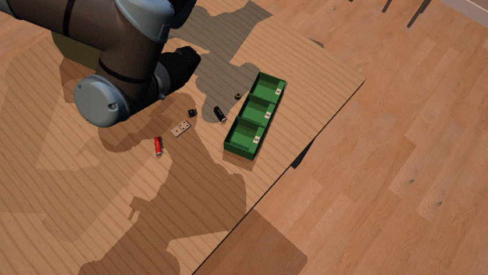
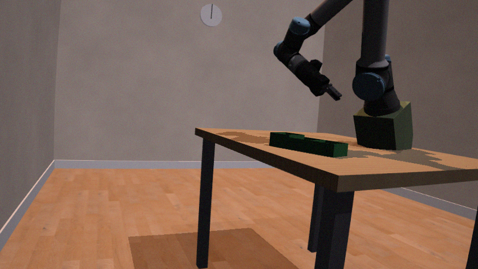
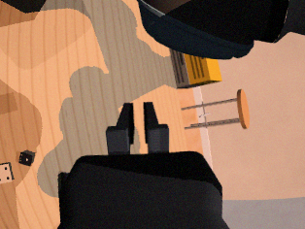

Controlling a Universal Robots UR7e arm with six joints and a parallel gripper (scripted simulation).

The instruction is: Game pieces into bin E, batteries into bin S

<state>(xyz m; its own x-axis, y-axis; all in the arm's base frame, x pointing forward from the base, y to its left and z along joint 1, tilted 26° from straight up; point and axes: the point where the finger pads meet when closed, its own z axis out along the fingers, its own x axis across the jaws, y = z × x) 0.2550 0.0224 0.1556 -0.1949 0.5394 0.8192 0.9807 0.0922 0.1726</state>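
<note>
A red battery [image 1: 158, 145] and a black battery [image 1: 220, 114] lie on the table. A pale domino [image 1: 180, 128] and a small black die [image 1: 192, 112] lie between them. A green row of three bins stands to the right: bin S [image 1: 243, 136] nearest, bin E [image 1: 256, 110] in the middle, bin X [image 1: 268, 86] farthest; all look empty. My gripper [image 2: 334, 94] hangs high above the table, tilted down. In the wrist view its fingers stand almost together with nothing between them. The die [image 3: 26, 157] and the domino [image 3: 5, 172] show at the left edge of that view.
A small dark ring [image 1: 237, 96] lies beside bin X. The arm's olive base block [image 2: 383, 128] stands on the table behind the bins [image 2: 307, 144]. The table's edge runs just right of the bins. The arm's elbow hides part of the table in the top view.
</note>
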